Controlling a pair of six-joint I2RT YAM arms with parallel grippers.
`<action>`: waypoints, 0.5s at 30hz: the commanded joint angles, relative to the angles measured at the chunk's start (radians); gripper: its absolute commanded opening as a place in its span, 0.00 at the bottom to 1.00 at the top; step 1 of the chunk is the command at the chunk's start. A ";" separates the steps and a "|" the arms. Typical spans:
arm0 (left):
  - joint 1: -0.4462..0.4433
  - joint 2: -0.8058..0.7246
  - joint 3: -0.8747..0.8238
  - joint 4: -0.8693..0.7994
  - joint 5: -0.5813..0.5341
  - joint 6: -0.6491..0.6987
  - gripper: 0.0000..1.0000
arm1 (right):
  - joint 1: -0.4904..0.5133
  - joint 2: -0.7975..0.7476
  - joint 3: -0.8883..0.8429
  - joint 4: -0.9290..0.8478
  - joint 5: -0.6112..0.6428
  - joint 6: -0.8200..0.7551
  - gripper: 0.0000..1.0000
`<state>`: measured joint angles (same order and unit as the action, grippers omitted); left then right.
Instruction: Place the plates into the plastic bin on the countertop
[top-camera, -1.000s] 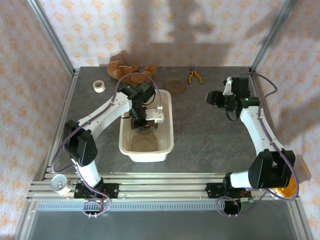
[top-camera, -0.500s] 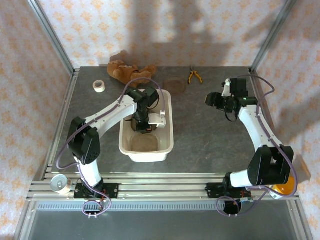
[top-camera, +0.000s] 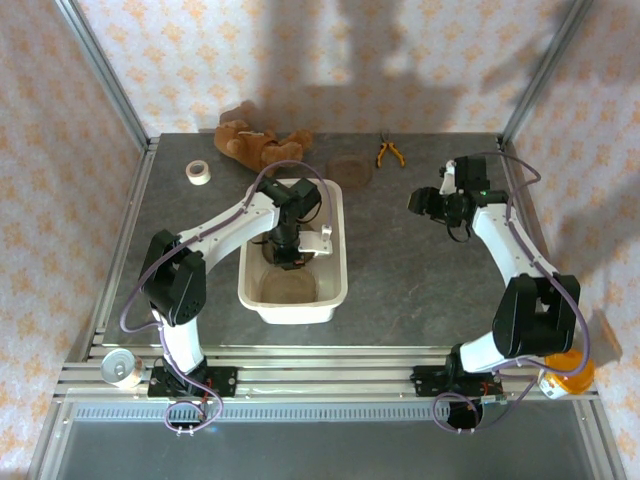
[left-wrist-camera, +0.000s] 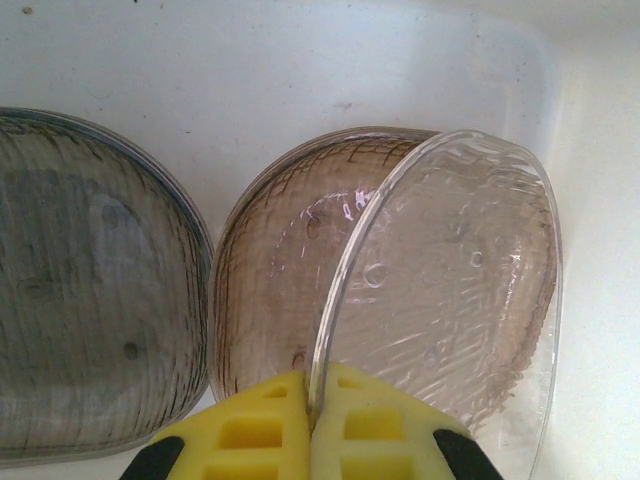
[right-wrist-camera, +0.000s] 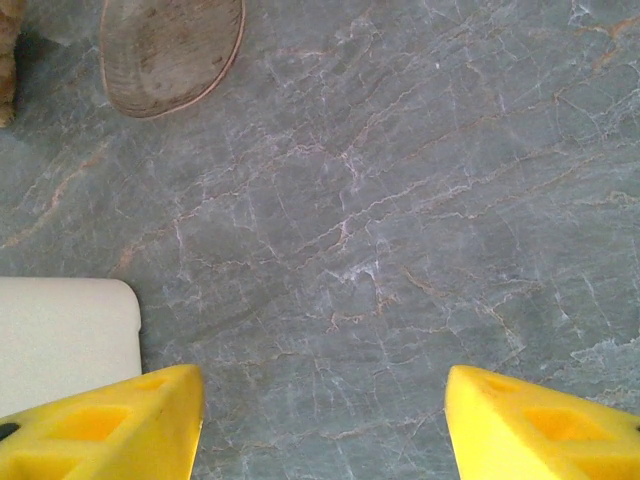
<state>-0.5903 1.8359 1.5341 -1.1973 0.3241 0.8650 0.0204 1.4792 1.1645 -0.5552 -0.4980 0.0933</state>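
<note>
Rim of the clear plate (left-wrist-camera: 450, 290) vanishes between the pads of the left end effector (left-wrist-camera: 312, 400), which pinches it inside the plastic bin (left-wrist-camera: 300, 60). It stands tilted on edge, reaching ahead-right over a flat brown plate (left-wrist-camera: 270, 290). A dark plate (left-wrist-camera: 90, 290), left, is cut off. Right end effector (right-wrist-camera: 320, 390) hangs spread above the desk (right-wrist-camera: 420, 200); 1 lone plate (right-wrist-camera: 170, 50) lies ahead-left.

The grey plate (left-wrist-camera: 90, 290) ran off the left wrist view's left edge, and the tilted clear plate (left-wrist-camera: 450, 290) covered the right half of the brownish plate (left-wrist-camera: 265, 290) beneath it. Over in the right wrist view, the loose plate (right-wrist-camera: 170, 50) was clipped by the top edge, the plastic bin (right-wrist-camera: 60, 340) cut down to a corner at left.
</note>
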 joint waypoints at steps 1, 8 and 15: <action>-0.013 0.029 -0.025 -0.071 -0.005 -0.010 0.00 | -0.006 0.020 0.041 0.015 -0.011 -0.013 0.65; -0.013 0.050 -0.033 -0.046 -0.035 -0.014 0.00 | -0.007 0.044 0.055 0.017 -0.012 -0.013 0.65; -0.013 0.066 -0.046 -0.013 -0.053 -0.030 0.00 | -0.006 0.059 0.064 0.021 -0.013 -0.010 0.65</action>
<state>-0.5915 1.8862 1.5101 -1.1751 0.3012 0.8547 0.0204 1.5311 1.1915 -0.5453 -0.5018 0.0933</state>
